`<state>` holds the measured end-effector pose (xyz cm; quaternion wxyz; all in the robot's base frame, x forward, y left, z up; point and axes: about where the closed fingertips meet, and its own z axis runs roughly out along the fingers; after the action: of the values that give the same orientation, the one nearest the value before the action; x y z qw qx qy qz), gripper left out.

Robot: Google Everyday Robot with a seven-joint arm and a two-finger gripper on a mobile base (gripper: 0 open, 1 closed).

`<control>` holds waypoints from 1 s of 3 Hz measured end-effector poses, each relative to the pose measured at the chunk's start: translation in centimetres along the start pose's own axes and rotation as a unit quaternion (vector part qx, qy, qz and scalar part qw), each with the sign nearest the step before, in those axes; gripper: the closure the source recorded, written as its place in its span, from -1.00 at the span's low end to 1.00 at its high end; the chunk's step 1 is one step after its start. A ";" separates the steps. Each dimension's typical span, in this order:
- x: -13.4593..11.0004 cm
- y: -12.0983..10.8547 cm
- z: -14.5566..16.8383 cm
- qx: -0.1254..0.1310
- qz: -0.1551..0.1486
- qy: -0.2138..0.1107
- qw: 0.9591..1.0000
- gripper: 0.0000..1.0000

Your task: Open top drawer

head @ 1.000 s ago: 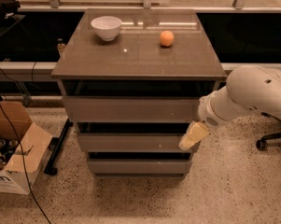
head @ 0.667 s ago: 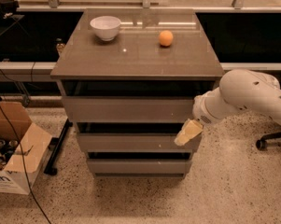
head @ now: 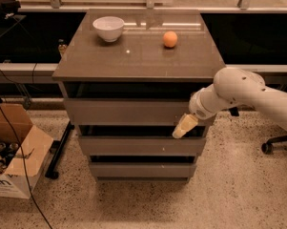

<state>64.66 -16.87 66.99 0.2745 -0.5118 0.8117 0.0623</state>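
Note:
The top drawer point(head: 126, 111) is the uppermost and widest grey-brown front of three, under the cabinet's flat top point(head: 138, 56). A dark gap shows above its front panel. My gripper point(head: 183, 127) reaches in from the right on a white arm point(head: 238, 92). Its pale fingers point down-left in front of the drawer's lower right corner, at the gap above the middle drawer point(head: 138, 146).
A white bowl point(head: 108, 28) and an orange point(head: 170, 38) sit on the cabinet top. The bottom drawer point(head: 143, 170) is the narrowest. An open cardboard box point(head: 14, 159) with cans stands on the floor at left, with cables beside it. A chair base point(head: 276, 143) is at right.
My gripper and arm have moved a little down and toward the cabinet, from beside the middle drawer's right end to the top drawer's lower right corner. The drawers have not visibly moved.

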 end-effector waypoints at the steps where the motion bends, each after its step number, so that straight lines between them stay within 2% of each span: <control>1: -0.1 0.1 1.9 -0.024 -0.004 0.002 1.000 -0.62; 2: 0.8 1.0 1.3 -0.037 -0.008 0.018 0.999 -0.17; 3: 0.6 0.9 0.9 -0.037 -0.008 0.018 0.999 0.31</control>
<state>64.00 -16.57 65.70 0.2415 -0.5289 0.8096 0.0805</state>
